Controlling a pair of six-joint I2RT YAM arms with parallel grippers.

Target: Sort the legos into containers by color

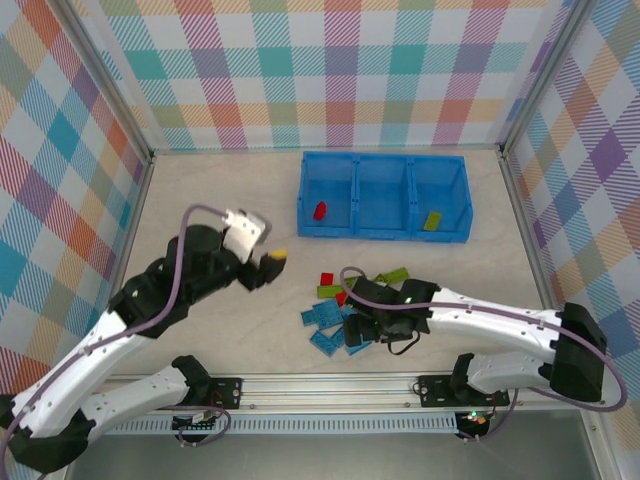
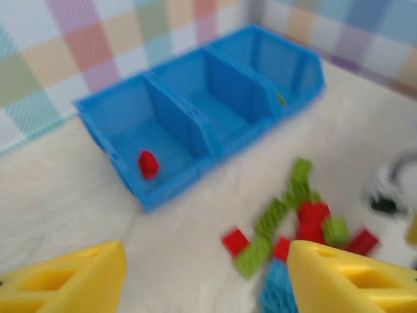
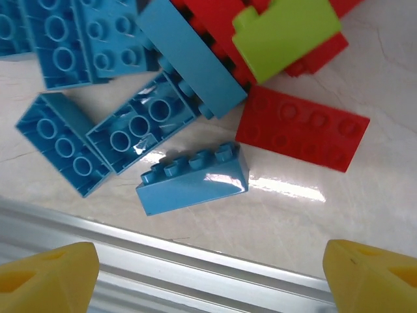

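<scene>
Legos (image 1: 345, 308) lie heaped on the bench (image 1: 200, 190) near the blue tray (image 1: 385, 156); light, stiff and glossy, they will likely slip. The left pincer (image 2: 205, 280) and right pincer (image 3: 208, 277) both stand apart, empty. Below the right one lies a tipped blue brick (image 3: 192, 179), best pinched across its long flat sides.

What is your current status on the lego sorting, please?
Left gripper open, hovering left of the loose legos. Right gripper open, low over them. Bin holds one red brick left, one green brick right. Nothing in the way.
</scene>
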